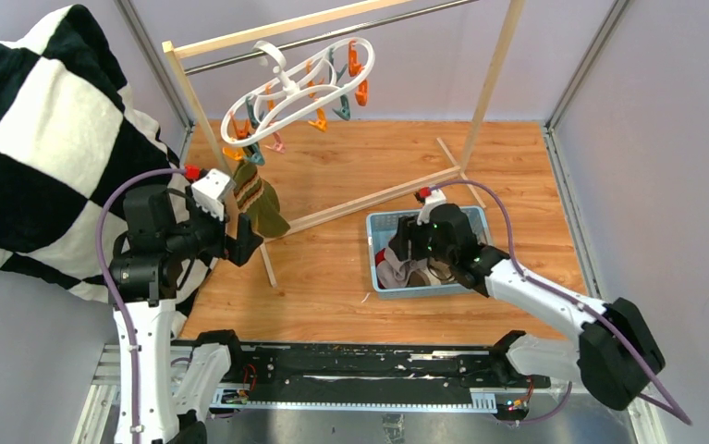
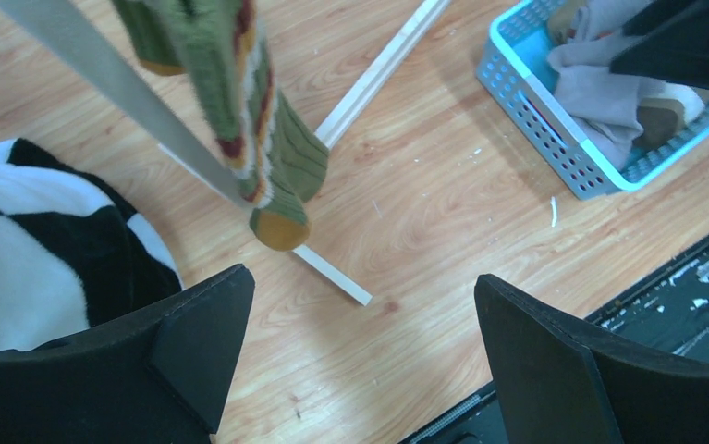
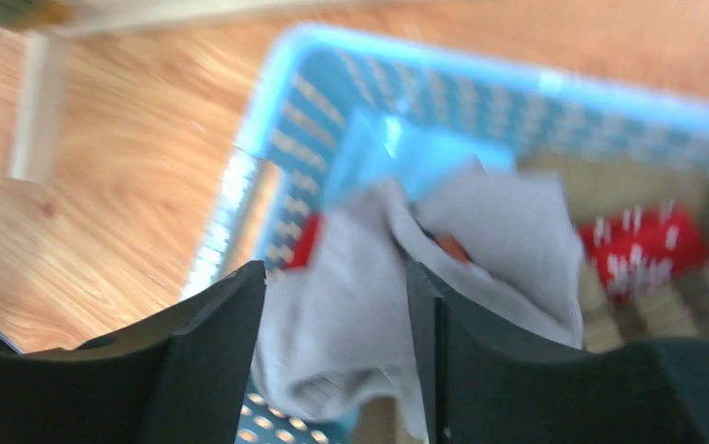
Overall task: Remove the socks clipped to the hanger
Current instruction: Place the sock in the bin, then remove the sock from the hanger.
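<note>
The white oval hanger (image 1: 299, 83) hangs tilted from the rack's rod, its orange and teal clothespins dangling. An olive green sock (image 1: 260, 199) with a brown and cream pattern hangs from its lower left end and also shows in the left wrist view (image 2: 267, 148). My left gripper (image 1: 242, 242) is open and empty, just below and near that sock (image 2: 361, 282). My right gripper (image 1: 415, 248) is inside the blue basket (image 1: 480, 222), its jaws parted at a bunched grey sock (image 3: 350, 296). A red snowflake sock (image 3: 637, 250) lies in the basket.
The wooden rack (image 1: 193, 102) stands across the back, and its left post (image 2: 101, 83) passes right by the hanging sock. A black-and-white checkered blanket (image 1: 36, 139) lies at the left. The basket (image 2: 535, 120) holds several socks.
</note>
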